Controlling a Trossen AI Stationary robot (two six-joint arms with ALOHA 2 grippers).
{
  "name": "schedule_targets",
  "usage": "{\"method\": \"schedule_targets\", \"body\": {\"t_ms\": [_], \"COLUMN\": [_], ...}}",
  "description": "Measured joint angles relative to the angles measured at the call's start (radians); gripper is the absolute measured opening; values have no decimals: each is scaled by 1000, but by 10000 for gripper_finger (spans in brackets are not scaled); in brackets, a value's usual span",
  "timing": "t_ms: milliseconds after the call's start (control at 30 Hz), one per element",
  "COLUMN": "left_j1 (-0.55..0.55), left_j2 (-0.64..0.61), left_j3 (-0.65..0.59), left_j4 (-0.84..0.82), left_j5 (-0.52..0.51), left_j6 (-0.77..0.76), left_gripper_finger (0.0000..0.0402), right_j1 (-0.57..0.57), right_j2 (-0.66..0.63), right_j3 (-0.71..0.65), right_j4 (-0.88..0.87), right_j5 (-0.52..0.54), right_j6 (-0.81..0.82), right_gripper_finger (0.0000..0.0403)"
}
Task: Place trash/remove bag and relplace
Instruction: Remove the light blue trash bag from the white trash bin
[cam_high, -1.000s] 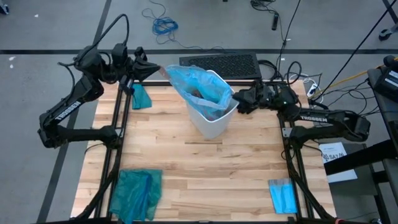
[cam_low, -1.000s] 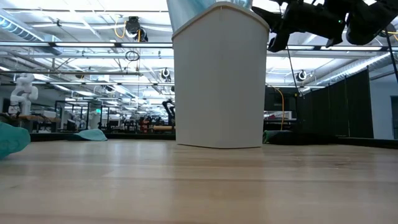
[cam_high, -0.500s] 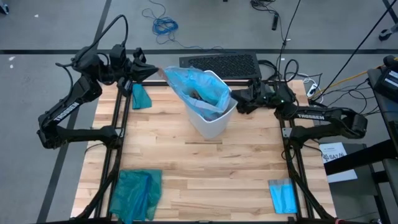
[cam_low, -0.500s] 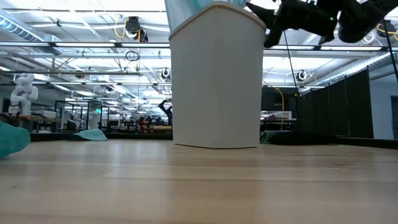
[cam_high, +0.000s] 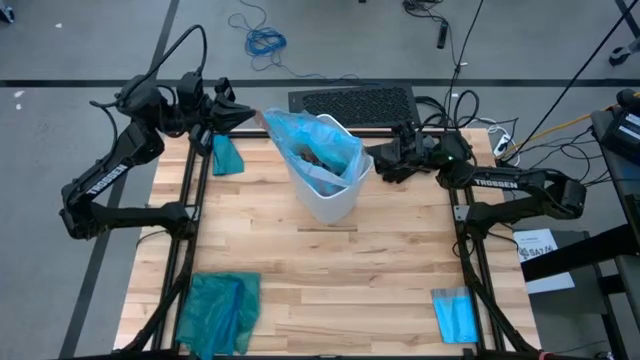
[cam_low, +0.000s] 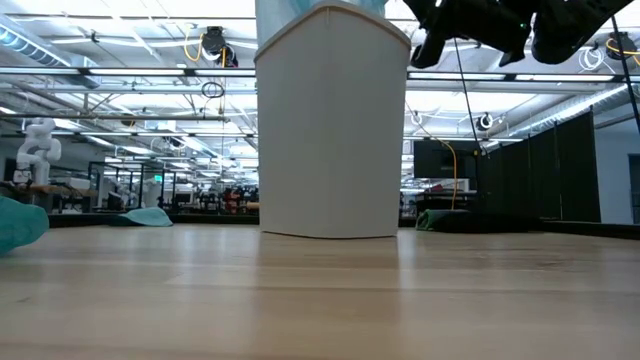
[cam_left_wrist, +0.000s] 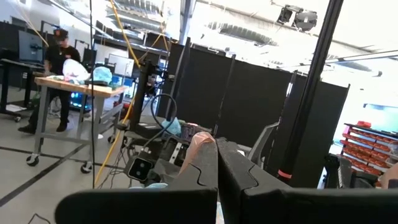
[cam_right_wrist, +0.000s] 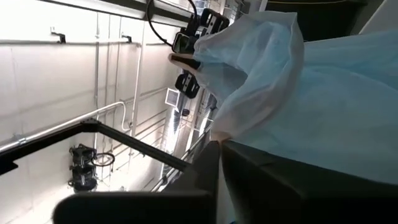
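Note:
A white bin (cam_high: 330, 200) (cam_low: 330, 130) stands on the far half of the table, lined with the crinkly light-blue bag (cam_high: 318, 135) (cam_right_wrist: 280, 87). The bag's mouth is pulled up and out above the rim. Brown paper trash (cam_high: 318, 156) lies inside the bag. My left gripper (cam_high: 252, 115) (cam_left_wrist: 216, 152) is shut at the bag's far-left corner. My right gripper (cam_high: 372, 162) (cam_right_wrist: 219, 149) (cam_low: 425, 45) is shut at the bag's right edge, beside the bin's rim. My left gripper pinches the bag's stretched far-left corner (cam_high: 267, 117), coming level from the table's left. That corner is drawn out into a point clear of the bin. My right gripper pinches the bag's right edge (cam_right_wrist: 233, 134) from the table's right, at rim height. The plastic bunches up just past its shut fingers; how many layers, I cannot tell.
A darker teal-green bag (cam_high: 220, 310) lies at the near-left corner and a smaller teal piece (cam_high: 228, 155) at the far left. A small folded blue sheet (cam_high: 455, 315) lies near right. A keyboard (cam_high: 355, 100) sits beyond the far edge. Bare wood spans the middle and near table.
My right gripper has moved toward the table's left and slightly up, closing on the bag. The bin has slid with it along the table toward the left. The left gripper has kept its place.

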Motion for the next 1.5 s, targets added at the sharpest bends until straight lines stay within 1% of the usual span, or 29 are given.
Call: {"method": "schedule_targets", "body": {"t_ms": [167, 233, 367, 467, 533, 600, 667, 700, 767, 867, 933, 1000, 1033, 1067, 1100, 1133, 1233, 1267, 1300, 1333, 1367, 1433, 1467, 1500], "left_j1": [0, 0, 0, 0, 0, 0, -1, -8, -39, -64, -66, -71, -70, -69, -73, -79, -101, -107, -108, -104, -96, -87, -85, -86], "left_j2": [0, 0, 14, 32, 49, 71, 100, 120, 178, 258, 299, 316, 322, 330, 337, 344, 379, 378, 369, 367, 362, 362, 373, 387], "left_j3": [0, 0, 0, -1, -1, 0, 0, 0, -1, 3, 39, 61, 59, 59, 59, 58, 101, 135, 161, 178, 187, 198, 194, 197], "left_j4": [0, 2, 62, 178, 240, 191, 144, 149, 231, 479, 608, 588, 537, 523, 523, 556, 694, 725, 729, 695, 639, 532, 494, 497], "left_j5": [0, 0, 0, 12, 44, 69, 72, 81, 86, 92, 118, 123, 135, 133, 135, 138, 139, 138, 140, 150, 170, 171, 171, 170], "left_j6": [10, 23, 21, 1, -31, -51, -60, -67, -107, -195, -244, -250, -251, -251, -258, -276, -298, -296, -291, -283, -268, -240, -236, -237], "left_gripper_finger": [0, 0, 0, 0, 0, 0, 0, 0, 0, 0, 0, 0, 0, 0, 0, 0, 0, 0, 0, 0, 0, 0, 0, 0], "right_j1": [0, -1, -23, -54, -73, -88, -96, -98, -99, -83, -81, -81, -79, -77, -70, -62, -58, -62, -71, -76, -80, -83, -81, -78], "right_j2": [0, 0, 0, 0, 1, 0, 11, 27, 68, 124, 153, 164, 168, 175, 185, 192, 209, 211, 211, 209, 209, 217, 226, 232], "right_j3": [1, 23, 133, 251, 337, 424, 505, 548, 626, 744, 799, 813, 810, 809, 808, 806, 811, 814, 814, 814, 813, 809, 808, 807], "right_j4": [20, 25, 24, 2, -70, -241, -431, -481, -486, -445, -486, -635, -708, -762, -760, -708, -391, -332, -329, -363, -413, -520, -541, -534], "right_j5": [-10, -10, -22, -69, -117, -147, -154, -170, -212, -235, -264, -280, -274, -261, -255, -255, -266, -266, -268, -271, -272, -265, -265, -260], "right_j6": [0, 0, -40, -81, -130, -205, -288, -328, -357, -357, -382, -429, -454, -476, -484, -475, -351, -316, -303, -309, -327, -364, -374, -376], "right_gripper_finger": [2, 1, 0, 0, 0, 0, 0, 0, 0, 0, 0, 0, 0, 0, 0, 0, 0, 0, 0, 0, 0, 0, 0, 0]}}
